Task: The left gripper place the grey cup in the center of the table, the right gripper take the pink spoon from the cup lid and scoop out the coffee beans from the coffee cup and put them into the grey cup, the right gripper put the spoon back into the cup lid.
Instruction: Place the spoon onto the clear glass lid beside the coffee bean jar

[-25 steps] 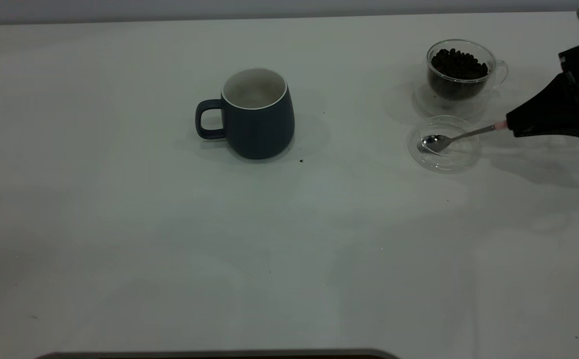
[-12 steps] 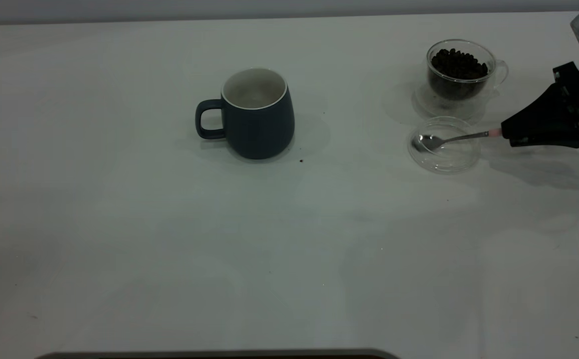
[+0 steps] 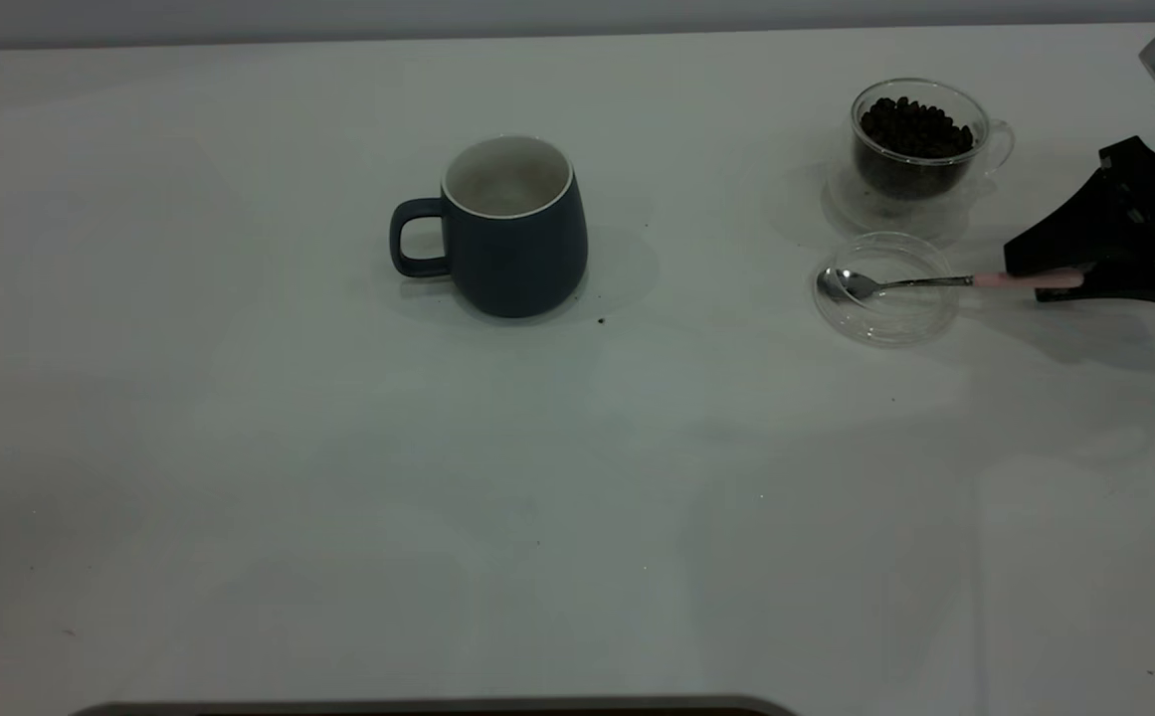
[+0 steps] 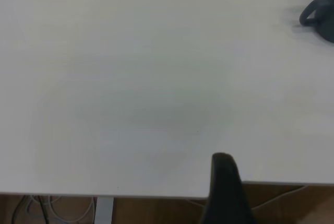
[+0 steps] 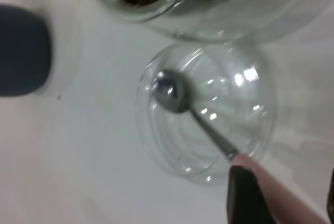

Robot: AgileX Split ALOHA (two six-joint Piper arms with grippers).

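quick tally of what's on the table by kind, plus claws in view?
Cups: 2, the grey cup and the coffee cup holding coffee beans
Lids: 1, the cup lid
Spoons: 1, the pink spoon
Claws: 2, the right claw and the left claw
Total: 6

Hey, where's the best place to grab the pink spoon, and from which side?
Grip the pink spoon by its pink handle end, coming from the table's right edge, where the right gripper already sits around it. The bowl rests inside the cup lid while the stem sticks out over the rim toward that side, so the handle is probably the freest part to pinch.
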